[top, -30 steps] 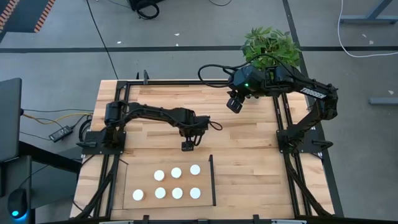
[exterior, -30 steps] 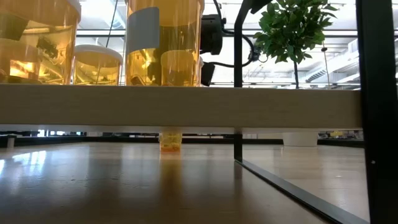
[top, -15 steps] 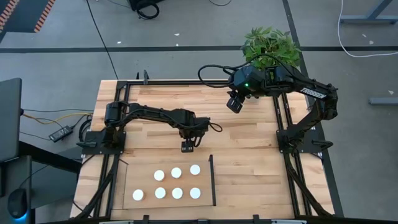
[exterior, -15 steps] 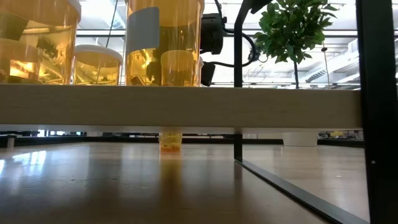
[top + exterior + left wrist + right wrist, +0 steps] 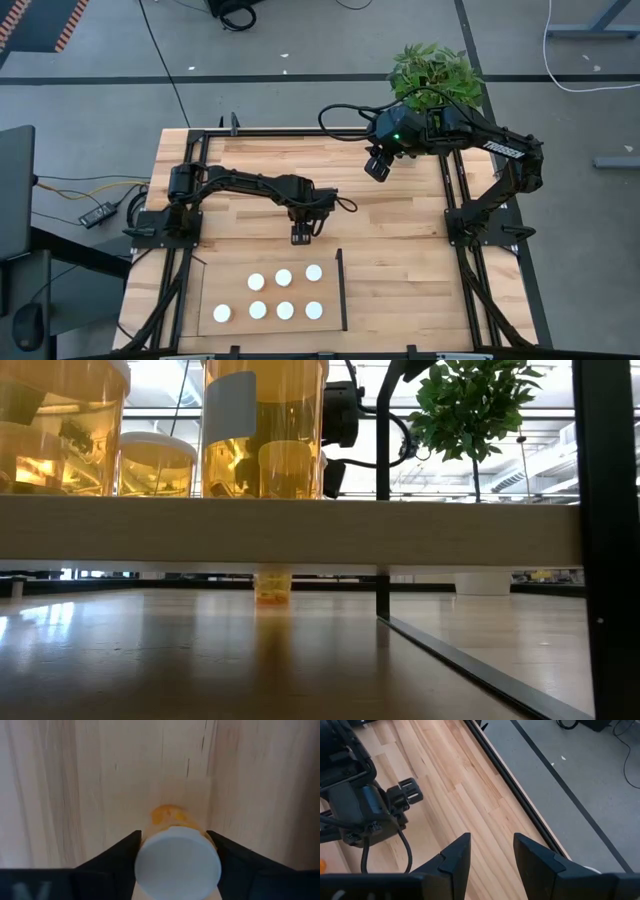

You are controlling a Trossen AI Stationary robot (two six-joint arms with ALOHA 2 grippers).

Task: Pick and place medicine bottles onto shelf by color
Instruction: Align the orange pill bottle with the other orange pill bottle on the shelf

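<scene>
Since the earlier frame the left gripper has drawn its fingers in around a bottle and barely shifted otherwise; the right arm has not moved. In the left wrist view the two dark fingers now sit just beside the white cap on either side, and whether they press on it cannot be told. The bottle stands upright on the bare table, just beyond the open long edge of the shelf, about midway across the tabletop. From table height it shows as a small orange bottle under the shelf board.

The right gripper hangs above the far right part of the table, near the plant, its fingers apart at a middling gap with nothing between them.

Seven bottles stand on the shelf in two rows, of three and four, their white caps up. The black strip runs along the shelf's right edge. In the low view three of them loom large and amber on top of the board
</scene>
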